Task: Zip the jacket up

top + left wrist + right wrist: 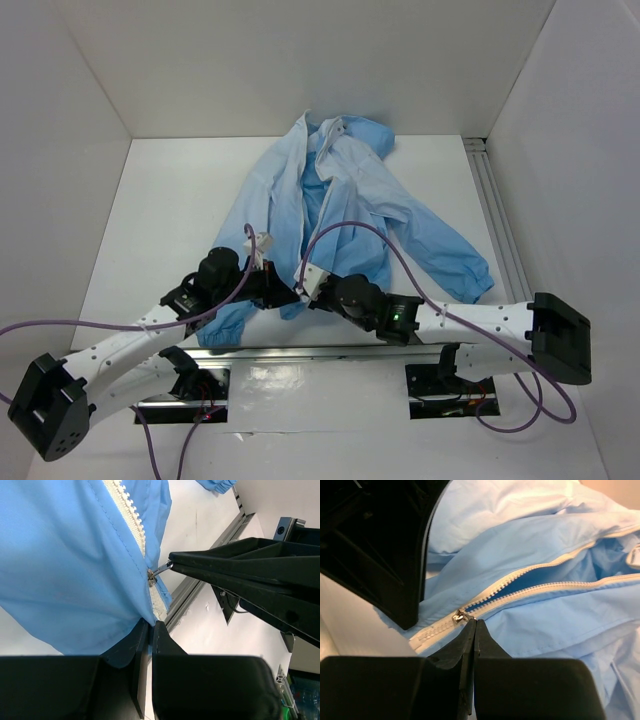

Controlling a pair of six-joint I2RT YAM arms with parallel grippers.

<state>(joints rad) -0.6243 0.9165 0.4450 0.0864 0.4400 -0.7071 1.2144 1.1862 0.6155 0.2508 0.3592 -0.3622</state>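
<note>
The light-blue jacket lies spread on the white table, collar at the far end, front open. Its white zipper strip is joined only a short way above the hem and gapes beyond that. My left gripper is shut on the jacket's bottom hem right below the zipper; in the top view this gripper is at the near hem. My right gripper is shut on the metal zipper pull, its fingers reaching in from the right. In the top view the right gripper nearly meets the left one.
An aluminium rail runs along the table's right side, and another along the near edge by the arm bases. White walls enclose the table on three sides. The jacket's left sleeve and cuff lie toward the near right.
</note>
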